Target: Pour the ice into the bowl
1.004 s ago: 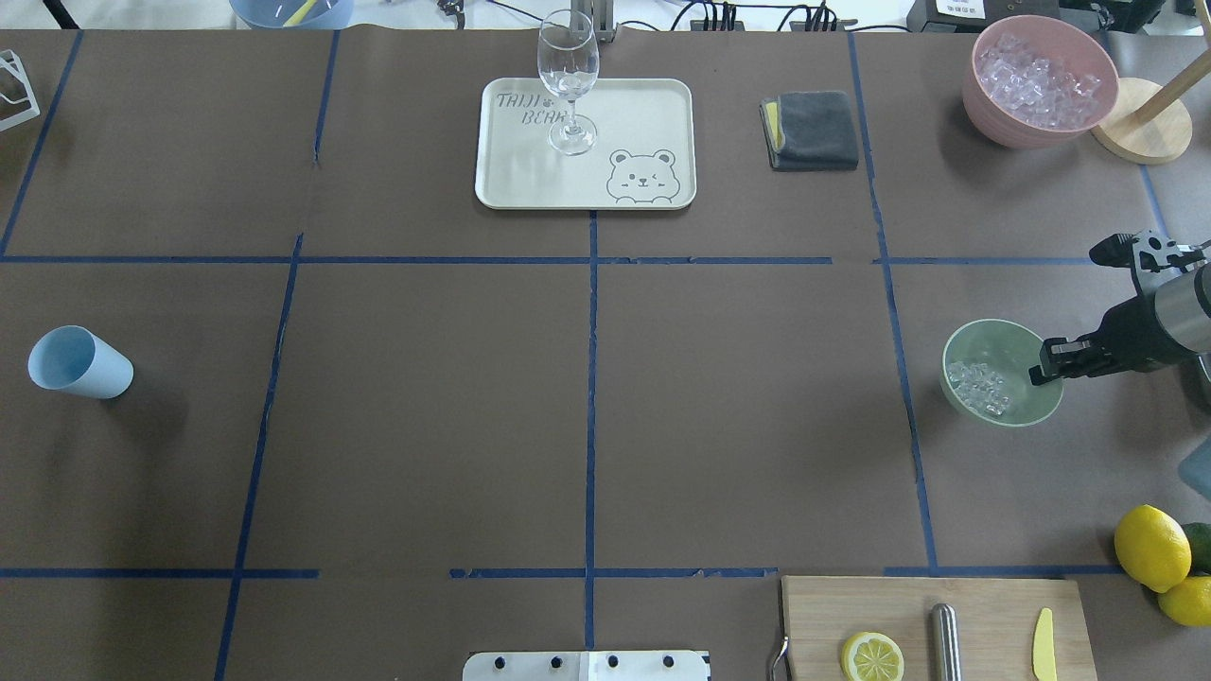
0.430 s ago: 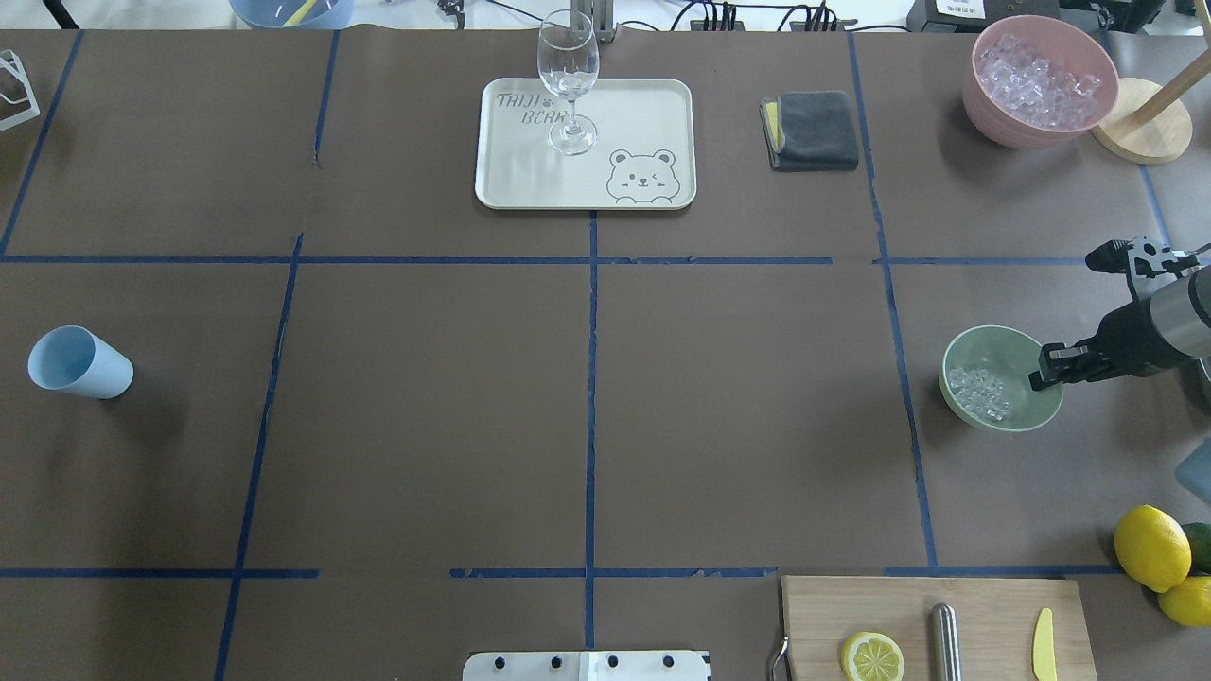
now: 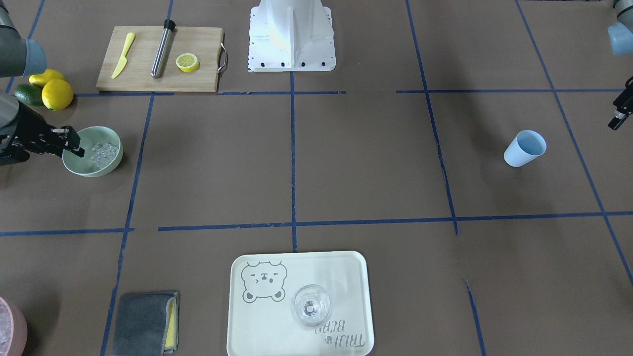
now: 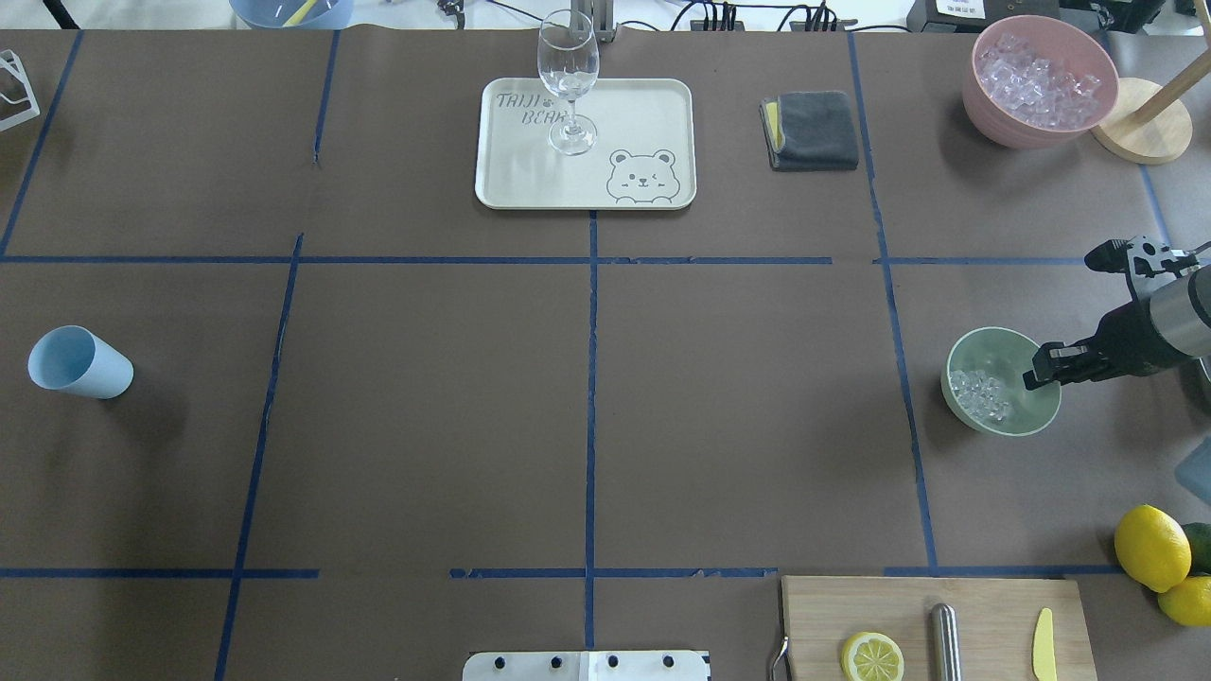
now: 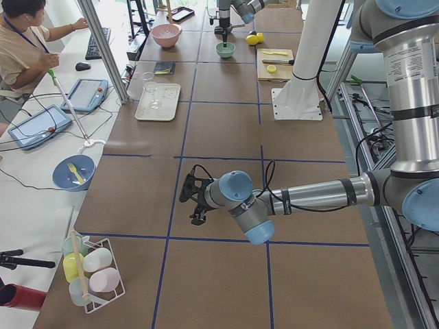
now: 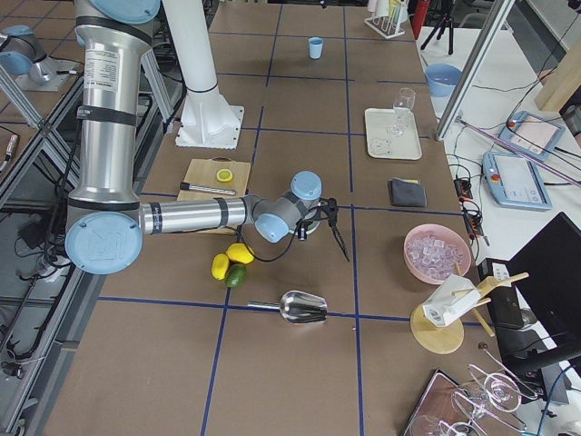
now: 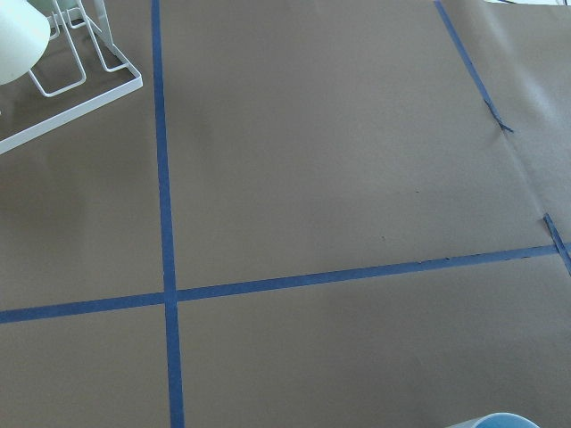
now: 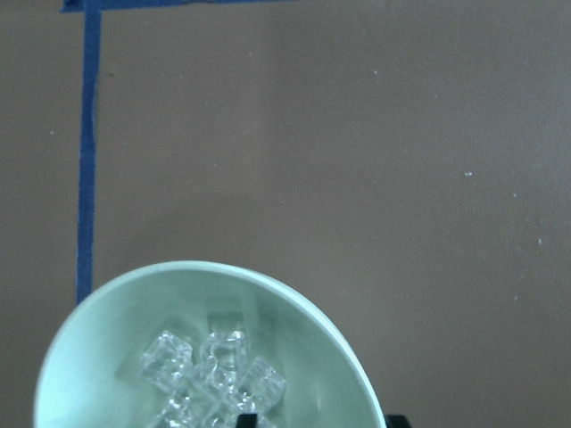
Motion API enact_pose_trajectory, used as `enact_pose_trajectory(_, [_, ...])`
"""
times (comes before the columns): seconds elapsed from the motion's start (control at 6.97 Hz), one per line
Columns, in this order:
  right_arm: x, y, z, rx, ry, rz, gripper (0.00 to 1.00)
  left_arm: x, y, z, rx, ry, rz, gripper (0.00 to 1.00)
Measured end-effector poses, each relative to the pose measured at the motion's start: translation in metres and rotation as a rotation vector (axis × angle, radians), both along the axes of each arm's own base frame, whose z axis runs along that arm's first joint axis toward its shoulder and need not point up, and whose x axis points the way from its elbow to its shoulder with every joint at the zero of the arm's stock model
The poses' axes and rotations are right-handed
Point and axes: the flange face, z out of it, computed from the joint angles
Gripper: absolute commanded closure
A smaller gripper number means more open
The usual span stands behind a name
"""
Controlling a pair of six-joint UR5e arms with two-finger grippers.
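Between the right jaws, set narrow, sits the rim of the round pale mint-green matte bowl (image 4: 995, 352), on the side away from its load. Small clear glassy ice cubes (image 4: 979, 397) lie heaped inside, so the pour looks done. It appears to stand on the brown paper worktop (image 4: 738, 397). Stiff, light and smooth by the look of it, it could pivot in a rim pinch, and the cubes are slick and loose. Left jaws hang beyond the pale blue cup (image 3: 525, 148); they are wide open.
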Motion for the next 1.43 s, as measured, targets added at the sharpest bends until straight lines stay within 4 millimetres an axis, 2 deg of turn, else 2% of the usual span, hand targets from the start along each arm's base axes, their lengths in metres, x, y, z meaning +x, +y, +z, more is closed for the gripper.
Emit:
enact_pose_trajectory(0.29, [0.049,-0.012,-0.010,0.005,-0.051,0.047,0.00,0.000,0.000,-0.002,0.002,0.001,-0.001,0.00])
enact_pose_trajectory(0.57, [0.102,-0.017,0.002,0.049,-0.052,0.082,0.00,0.003,-0.003,0.003,-0.016,-0.012,0.001,0.00])
enact_pose_trajectory(0.86, [0.153,-0.025,0.019,0.117,0.015,0.065,0.00,0.005,-0.007,0.017,-0.004,-0.103,0.079,0.00])
enact_pose_trajectory(1.0, [0.183,-0.032,0.026,0.164,0.074,0.026,0.00,-0.012,-0.011,0.031,-0.015,-0.182,0.123,0.00])
enact_pose_trajectory(1.15, [0.210,-0.041,0.030,0.203,0.135,-0.023,0.00,-0.039,-0.019,0.040,-0.051,-0.245,0.153,0.00])
enact_pose_trajectory(1.29, [0.231,-0.051,0.030,0.216,0.182,-0.073,0.00,-0.067,-0.027,0.040,-0.103,-0.277,0.173,0.00])
enact_pose_trajectory(1.43, [0.244,-0.059,0.026,0.217,0.207,-0.107,0.00,-0.088,-0.036,0.027,-0.162,-0.287,0.185,0.00])
